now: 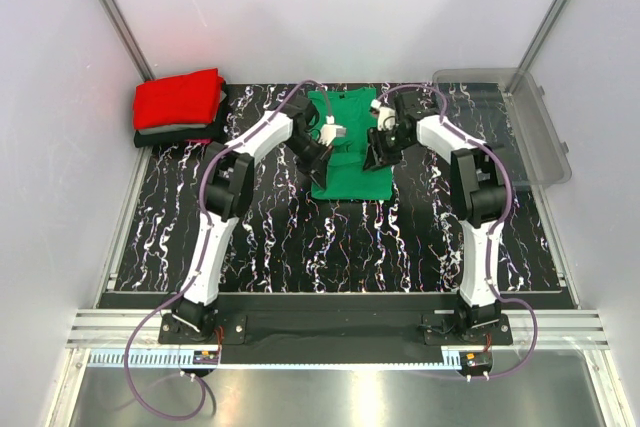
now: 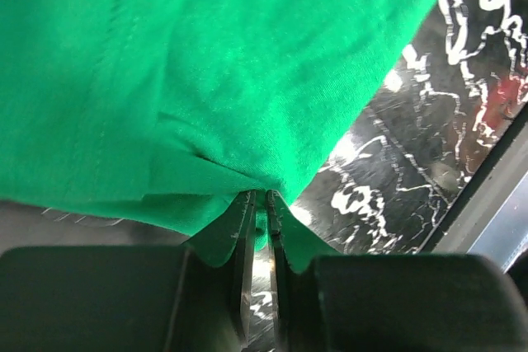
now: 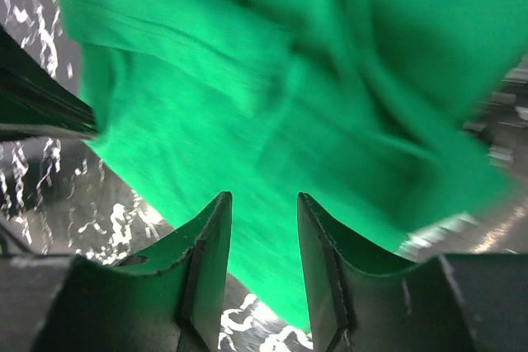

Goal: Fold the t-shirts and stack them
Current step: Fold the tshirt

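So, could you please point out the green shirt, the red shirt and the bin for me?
green shirt [image 1: 350,179]: top view, the flat lower part near its hem.
red shirt [image 1: 178,99]: top view, the middle of its folded top face.
bin [image 1: 535,137]: top view, its bare clear floor.

White arms [image 1: 207,247] with black joints, purple cables [image 1: 128,357], black fingers [image 2: 244,245], black bases [image 1: 190,323]

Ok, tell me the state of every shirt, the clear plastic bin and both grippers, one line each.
Bright green cotton t-shirt: partly folded, one edge pinched.
Red cotton t-shirt: folded, topping the back-left stack.
Grey and black t-shirts: folded, under the red one.
Clear plastic bin: looks empty.
Left gripper: shut on green fabric.
Right gripper: open over the green shirt.
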Tool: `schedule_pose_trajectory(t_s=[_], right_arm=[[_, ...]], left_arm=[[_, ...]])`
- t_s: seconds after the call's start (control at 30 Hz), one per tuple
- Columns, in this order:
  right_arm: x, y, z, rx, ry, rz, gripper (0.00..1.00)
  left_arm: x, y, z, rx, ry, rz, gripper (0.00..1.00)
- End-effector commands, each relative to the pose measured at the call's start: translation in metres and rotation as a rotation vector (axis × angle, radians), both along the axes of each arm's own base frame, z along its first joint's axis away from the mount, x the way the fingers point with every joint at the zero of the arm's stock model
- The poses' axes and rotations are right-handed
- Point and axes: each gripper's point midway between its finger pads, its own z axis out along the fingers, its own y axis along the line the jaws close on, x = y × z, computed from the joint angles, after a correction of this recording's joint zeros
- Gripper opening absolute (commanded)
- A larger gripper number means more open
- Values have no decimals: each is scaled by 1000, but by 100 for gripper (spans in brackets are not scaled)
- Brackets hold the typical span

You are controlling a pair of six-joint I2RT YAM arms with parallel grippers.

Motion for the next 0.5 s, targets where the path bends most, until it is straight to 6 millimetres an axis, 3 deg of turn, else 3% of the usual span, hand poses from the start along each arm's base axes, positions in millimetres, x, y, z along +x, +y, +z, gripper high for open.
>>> schedule_pose_trajectory(t_s=[0.0,0.27,0.47], right_arm=[[-4,19,2,33,11,50,44],[7,18,-13,-7,9,35,44],[16,17,-12,-21,-17,22,44]], left_arm=[[9,-12,35,-74,-67,-1,13],[-4,-10,38,-71,-37,0,13],[4,-11,86,-104,-172,-7,11]])
